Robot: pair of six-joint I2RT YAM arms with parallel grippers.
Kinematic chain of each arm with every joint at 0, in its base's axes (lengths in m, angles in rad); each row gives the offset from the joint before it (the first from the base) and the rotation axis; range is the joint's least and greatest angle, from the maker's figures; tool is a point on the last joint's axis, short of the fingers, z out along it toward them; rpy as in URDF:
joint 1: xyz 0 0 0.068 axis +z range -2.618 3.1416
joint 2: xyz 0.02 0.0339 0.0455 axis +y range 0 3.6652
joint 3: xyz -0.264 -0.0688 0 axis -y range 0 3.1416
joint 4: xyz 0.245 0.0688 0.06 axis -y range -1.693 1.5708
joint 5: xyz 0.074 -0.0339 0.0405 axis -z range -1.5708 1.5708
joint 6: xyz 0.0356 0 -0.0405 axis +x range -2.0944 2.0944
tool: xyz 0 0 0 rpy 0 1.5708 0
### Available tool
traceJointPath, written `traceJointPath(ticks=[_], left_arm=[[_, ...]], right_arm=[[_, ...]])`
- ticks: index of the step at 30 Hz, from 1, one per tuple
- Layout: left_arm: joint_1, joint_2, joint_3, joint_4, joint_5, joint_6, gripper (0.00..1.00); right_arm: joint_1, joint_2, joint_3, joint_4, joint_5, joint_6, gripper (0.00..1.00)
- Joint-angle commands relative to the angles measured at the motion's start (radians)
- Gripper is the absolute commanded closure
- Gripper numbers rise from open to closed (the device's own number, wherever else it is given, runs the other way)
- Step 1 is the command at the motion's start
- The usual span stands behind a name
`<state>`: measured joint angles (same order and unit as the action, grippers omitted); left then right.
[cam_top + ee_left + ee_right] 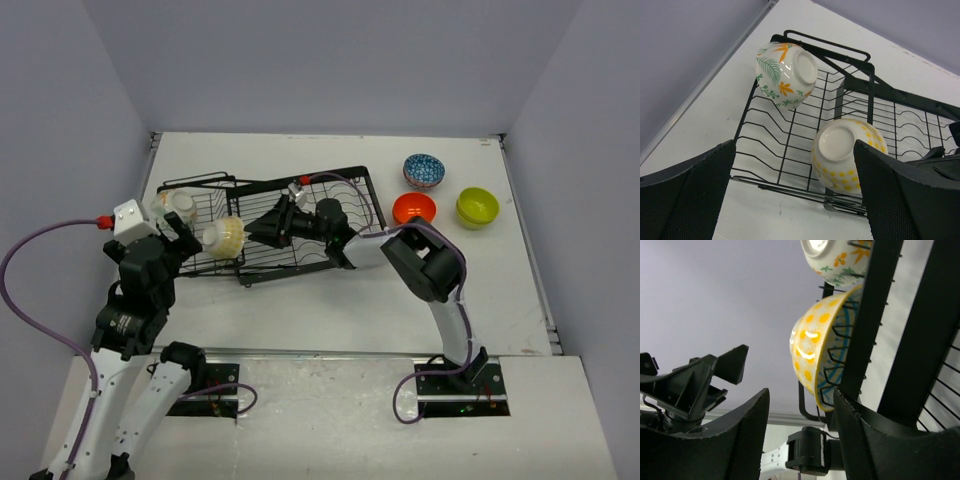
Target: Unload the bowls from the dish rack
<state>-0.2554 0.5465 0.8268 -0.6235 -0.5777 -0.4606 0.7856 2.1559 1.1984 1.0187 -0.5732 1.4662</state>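
Dish rack (pixel 350 190): black wire with curved dividers, sitting skewed on the white table (pixel 300 310). It holds two glossy bowls tipped on edge at its left end. The cream floral bowl (pixel 786 75) is in the far corner and the yellow-dotted bowl (pixel 845 155) is near it by the front rail. The blue-patterned bowl (pixel 424 171), orange bowl (pixel 414 208) and lime green bowl (pixel 477 207) sit upright on the table right of the rack.

Your left gripper (pixel 794 150) is spread wide, facing the dotted bowl and holding nothing. Your right gripper (pixel 801 400) is inside the rack, fingers apart with the dotted bowl's rim just beyond their tips. You can't tell if they touch it.

Plain grey walls (pixel 320 60) surround the table.
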Motion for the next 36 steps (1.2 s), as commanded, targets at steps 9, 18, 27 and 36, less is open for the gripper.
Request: traceJointPath(ticks=[9,18,27,36], left_arm=[[0.005,-0.039,-0.003,0.05,0.018,0.028,0.0],[0.005,-0.051,-0.005,0.048,0.027,0.028,0.0],[0.005,-0.057,-0.005,0.05,0.027,0.028,0.0],[0.005,-0.059,-0.005,0.05,0.026,0.028,0.0]], right_arm=[[0.004,0.105,0.136,0.107,-0.09,0.063,0.51],[0.006,0.162,0.182,0.167,-0.131,0.108,0.53],[0.007,0.219,0.247,0.242,-0.177,0.18,0.53],[0.014,0.259,0.306,0.251,-0.195,0.215,0.53]])
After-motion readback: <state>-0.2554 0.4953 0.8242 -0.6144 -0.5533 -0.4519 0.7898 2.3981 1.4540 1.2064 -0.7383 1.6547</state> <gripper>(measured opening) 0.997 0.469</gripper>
